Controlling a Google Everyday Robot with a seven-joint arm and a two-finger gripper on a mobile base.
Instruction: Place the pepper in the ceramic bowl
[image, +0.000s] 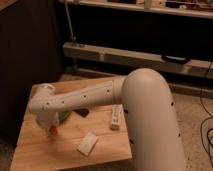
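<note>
nearest the camera, the big white arm (150, 115) fills the right side and reaches left across the wooden table (65, 155). on the front of the table lies a pale block (87, 144), flat, a bit tilted, apart from everything else. just beyond it, right of centre, a white remote-like bar (116, 117) lies lengthwise beside the arm's thick segment.

over at the left, the arm's wrist bends down and the gripper (52, 129) hangs over the table's left part. the pepper (52, 131) shows as a small orange-red bit right at the gripper's tip, well above the wood; it seems to be at the fingers, but whether they are clamped on it or apart, can't tell. the wrist covers them.

right behind the gripper, a sliver of the green bowl (64, 116) peeks out from under the arm, mostly hidden. the pepper is beside that bowl on its near-left side. a dark object (82, 112) sits next to the bowl, under the arm.

farther back, a dark wall with a long low shelf (125, 56) running along it.
</note>
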